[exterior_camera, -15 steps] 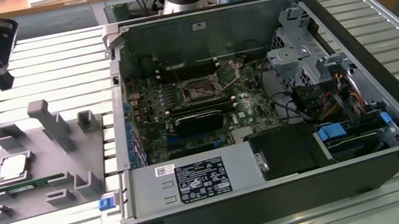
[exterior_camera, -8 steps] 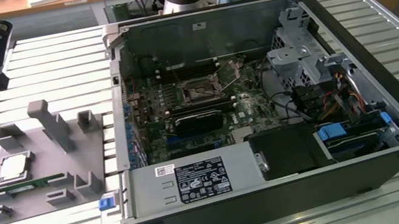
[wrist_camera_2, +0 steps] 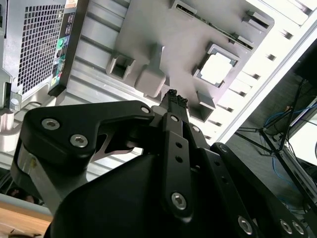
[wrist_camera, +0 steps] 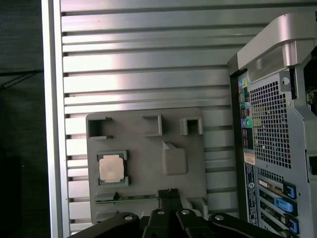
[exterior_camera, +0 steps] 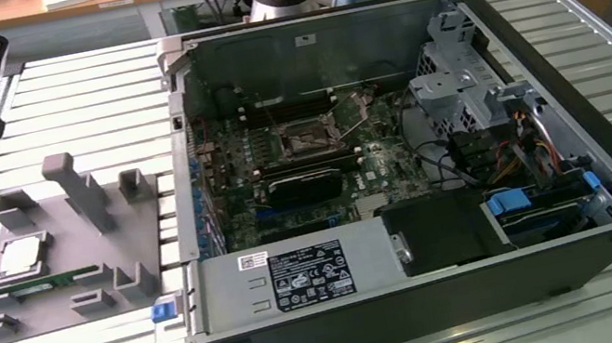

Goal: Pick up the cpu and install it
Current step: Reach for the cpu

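The cpu (exterior_camera: 22,256) is a small silver square lying flat in a raised pocket of the grey fixture plate (exterior_camera: 146,228), on the exterior view's left. Both wrist views look down on the cpu (wrist_camera_2: 216,68) (wrist_camera: 111,168) from well above. My gripper (wrist_camera_2: 173,96) (wrist_camera: 168,193) hangs high over the plate (wrist_camera: 143,148), off to one side of the cpu, shut with nothing between its fingers. The black-centred socket (exterior_camera: 310,140) sits on the motherboard inside the open computer case (exterior_camera: 593,83).
A long green memory stick (exterior_camera: 43,286) (wrist_camera: 129,198) lies in a slot of the plate beside the cpu. A tall grey post (exterior_camera: 76,188) and several blocks stand up from the plate. Cables, a drive cage and a power supply (exterior_camera: 299,276) crowd the case.
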Available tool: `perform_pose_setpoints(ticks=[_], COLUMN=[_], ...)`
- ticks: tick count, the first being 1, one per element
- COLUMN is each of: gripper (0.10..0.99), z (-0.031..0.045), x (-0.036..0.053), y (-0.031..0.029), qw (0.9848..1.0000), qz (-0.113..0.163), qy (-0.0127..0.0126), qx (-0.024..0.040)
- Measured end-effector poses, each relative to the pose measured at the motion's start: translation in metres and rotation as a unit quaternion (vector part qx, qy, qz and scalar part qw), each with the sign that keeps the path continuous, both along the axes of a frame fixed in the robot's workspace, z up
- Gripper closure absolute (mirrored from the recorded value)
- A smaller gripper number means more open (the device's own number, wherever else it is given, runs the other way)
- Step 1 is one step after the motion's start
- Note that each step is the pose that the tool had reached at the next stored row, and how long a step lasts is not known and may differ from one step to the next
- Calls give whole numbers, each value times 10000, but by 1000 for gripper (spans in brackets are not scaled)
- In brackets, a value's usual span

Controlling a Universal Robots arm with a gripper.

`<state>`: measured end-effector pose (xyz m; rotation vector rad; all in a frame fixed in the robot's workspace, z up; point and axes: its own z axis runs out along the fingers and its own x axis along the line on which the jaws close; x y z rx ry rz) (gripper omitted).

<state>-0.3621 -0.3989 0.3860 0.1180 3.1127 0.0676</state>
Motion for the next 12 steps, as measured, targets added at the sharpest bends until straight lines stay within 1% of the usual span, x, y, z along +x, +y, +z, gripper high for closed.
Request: perform_pose_setpoints(ticks=[12], gripper=[980], z=[-6], x=[-128], y=[0], qw=[10000], qz=[0], qy=[0], qx=[0])
